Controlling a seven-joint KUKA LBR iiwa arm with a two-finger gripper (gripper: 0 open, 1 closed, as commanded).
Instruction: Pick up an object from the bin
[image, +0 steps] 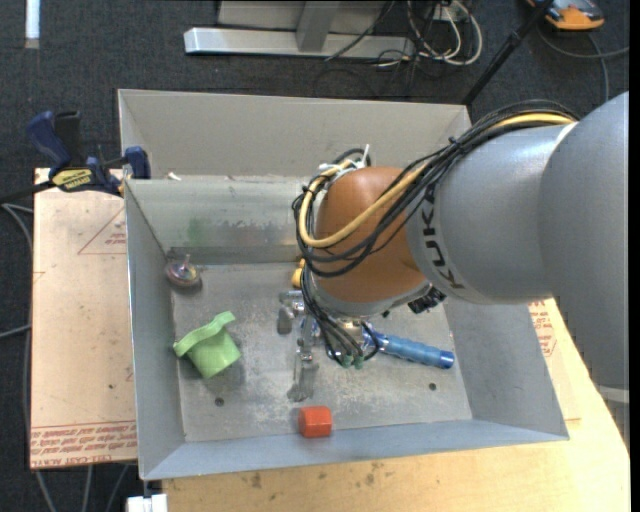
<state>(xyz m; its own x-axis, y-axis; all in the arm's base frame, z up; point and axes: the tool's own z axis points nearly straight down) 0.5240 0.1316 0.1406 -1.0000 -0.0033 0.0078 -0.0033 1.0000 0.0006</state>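
A small red-orange cube (316, 421) lies near the bin's (150, 300) front wall. Just behind it the gripper (300, 385) hangs low over the floor — whether it is open, closed or gripping anything, I cannot tell. Farther back, a green cup (210, 347) lies left and a blue pen (412, 351) right.

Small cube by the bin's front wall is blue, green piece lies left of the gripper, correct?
No: the small cube by the front wall of the bin is orange-red, not blue, as the camera view shows. The green piece does lie left of the gripper.
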